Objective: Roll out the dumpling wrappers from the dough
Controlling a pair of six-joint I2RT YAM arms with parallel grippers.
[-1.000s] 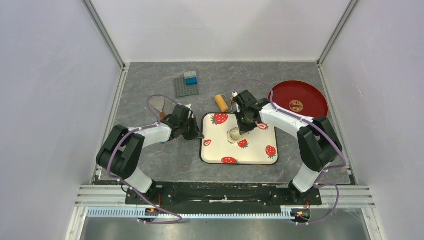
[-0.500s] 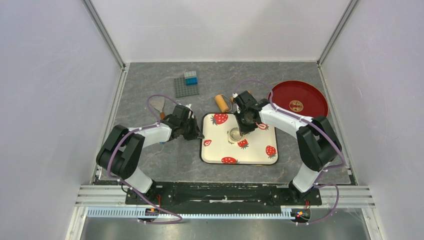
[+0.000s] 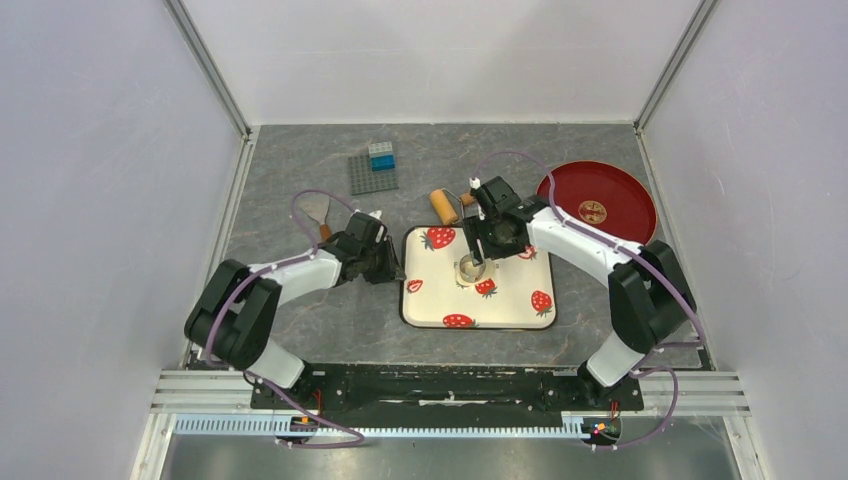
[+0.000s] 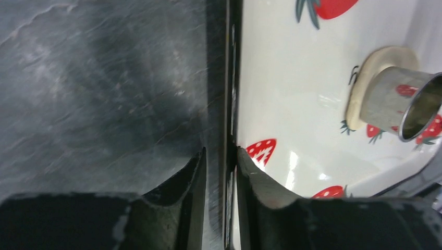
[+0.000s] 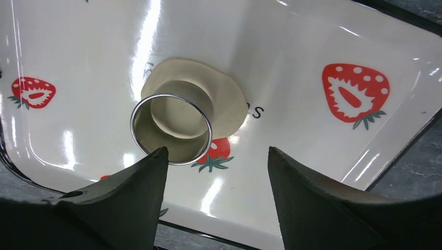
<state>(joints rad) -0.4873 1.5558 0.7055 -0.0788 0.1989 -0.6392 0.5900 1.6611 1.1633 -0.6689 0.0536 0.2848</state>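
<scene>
Looking down on a grey desk (image 3: 340,325) walled in white. Around the strawberry tray (image 3: 515,305) at centre: tan roller (image 3: 444,206) just off its upper edge, red plate (image 3: 625,195) at upper right, spatula (image 3: 316,210) and studded grey baseplate with blue bricks (image 3: 373,170) at upper left. Reaching over the tray's upper middle, the right arm (image 3: 575,245); crowding its left edge, the left arm (image 3: 300,272). Bare desk showing below the tray and at lower left.

Left jaws narrow, straddling the tray's black rim, with a sliver of gap on the outer side. Right jaws wide, holding nothing, poised above the metal ring (image 4: 383,104). Under that ring, left of tray centre, the dough (image 5: 229,101): a flat pale patch poking out around it. In the right wrist view, ring just past the left-hand fingertip, apart from the other.
</scene>
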